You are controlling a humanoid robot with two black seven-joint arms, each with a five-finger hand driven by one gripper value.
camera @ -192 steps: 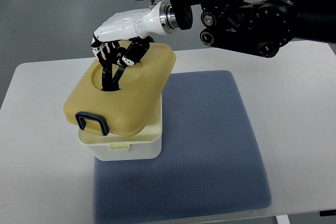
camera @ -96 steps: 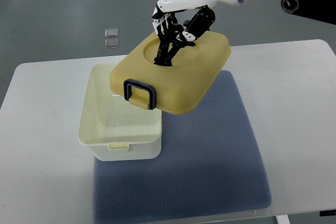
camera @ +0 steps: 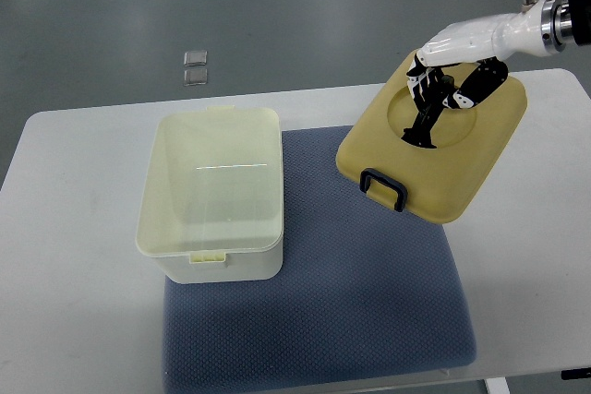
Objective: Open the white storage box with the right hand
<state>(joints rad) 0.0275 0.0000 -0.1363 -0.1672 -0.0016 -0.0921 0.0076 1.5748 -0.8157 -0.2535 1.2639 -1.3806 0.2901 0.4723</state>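
Right arm [camera: 554, 25] cut at edge

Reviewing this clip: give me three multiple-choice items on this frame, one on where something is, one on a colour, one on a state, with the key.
1. Where is the yellow lid?
A. On the box
B. Held over the right part of the blue mat
C. On the floor

2. What colour is the latch on the lid?
A. Dark blue
B. Red
C. White

3. What state is the white storage box in?
A. Closed
B. Tipped over
C. Open and upright

Key:
1 B: the right robot hand grips the lid's recessed handle, with the lid to the right of the box.
2 A: the latch shows dark against the yellow.
3 C: its interior is visible and looks empty.
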